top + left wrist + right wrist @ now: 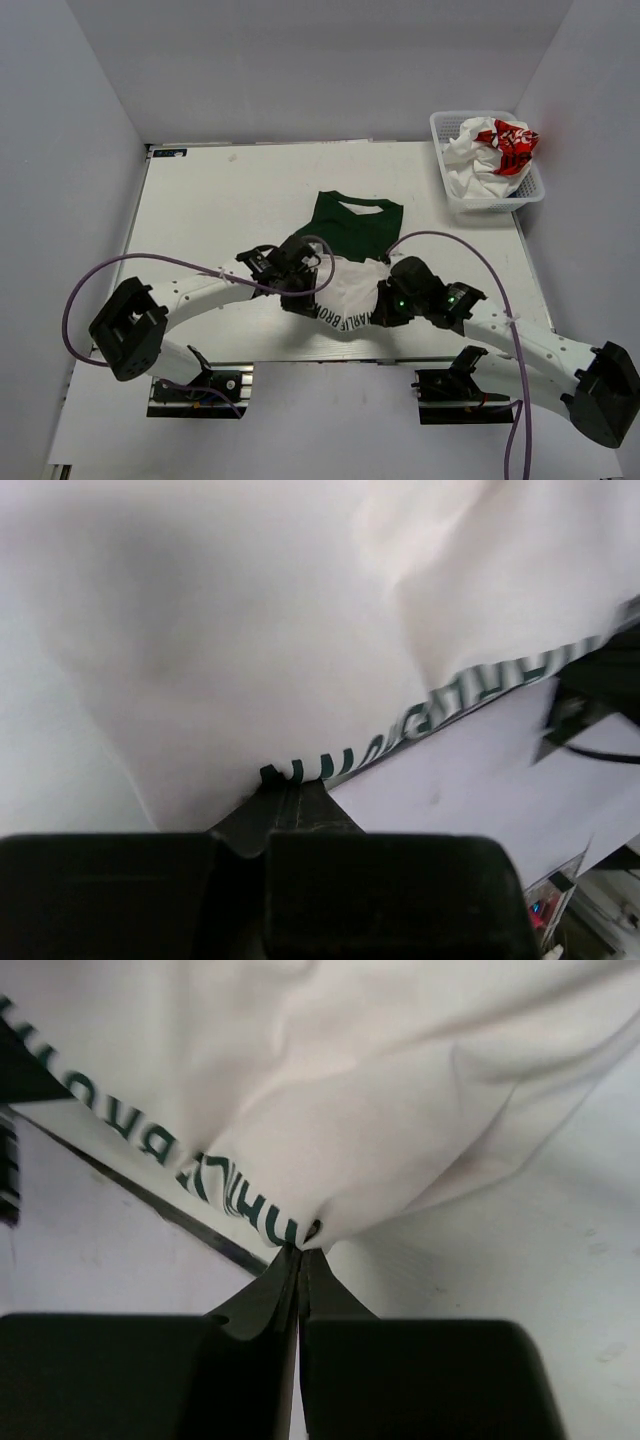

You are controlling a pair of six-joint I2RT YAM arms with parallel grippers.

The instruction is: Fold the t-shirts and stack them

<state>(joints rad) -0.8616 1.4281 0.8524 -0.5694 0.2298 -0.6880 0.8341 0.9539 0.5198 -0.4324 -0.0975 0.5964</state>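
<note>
Centrally on the counter (220, 200) lies the green-collared tee (350, 285). The left pincer (290, 785) and right pincer (300, 1250) are each clamped on its near edge. Dark lettering (345, 322) there reads "HARLIE BRO"; its ends hide behind the pincers. The red-print tee (495, 150) sits crumpled in the basket (448, 195), its print unreadable.

**3 cameras: 1 high up, 2 very close.**

The top camera sits above and behind the left arm (200, 295) and the right arm (520, 340) and looks down on the whole table (200, 200). The left wrist camera sits just behind the left gripper (285, 788) and looks out past it, very near the off-white t-shirt (200, 630). The right wrist camera does the same behind the right gripper (300, 1250). All 3 views share the shirt's lettered edge and some table.
</note>
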